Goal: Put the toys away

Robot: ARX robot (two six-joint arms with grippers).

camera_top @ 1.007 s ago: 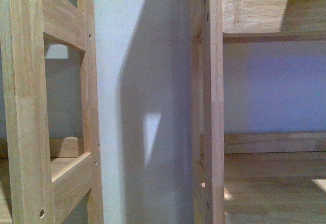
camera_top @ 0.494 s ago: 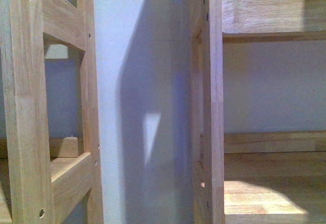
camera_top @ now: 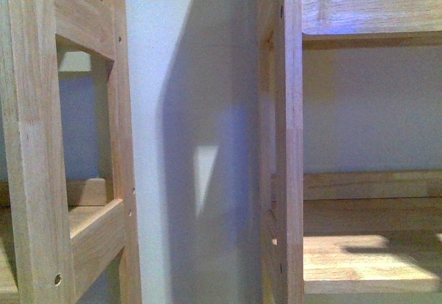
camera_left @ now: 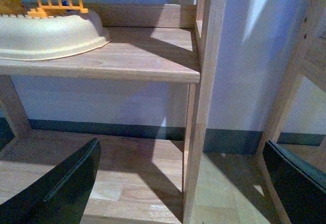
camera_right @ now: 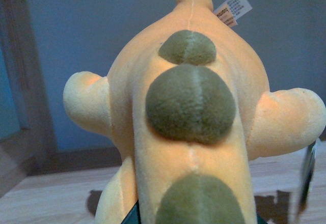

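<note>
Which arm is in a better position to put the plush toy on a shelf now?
The right arm. Its wrist view is filled by the orange plush toy, apparently held just above a wooden board. The left gripper is open and empty, with only shelves and a cream tray ahead.

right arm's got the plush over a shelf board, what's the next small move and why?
Probably lower the right hand toward the wooden shelf board, then release. The plush toy fills the right wrist view, seemingly hanging just above the board with its shadow below. The left hand is open and empty.
</note>
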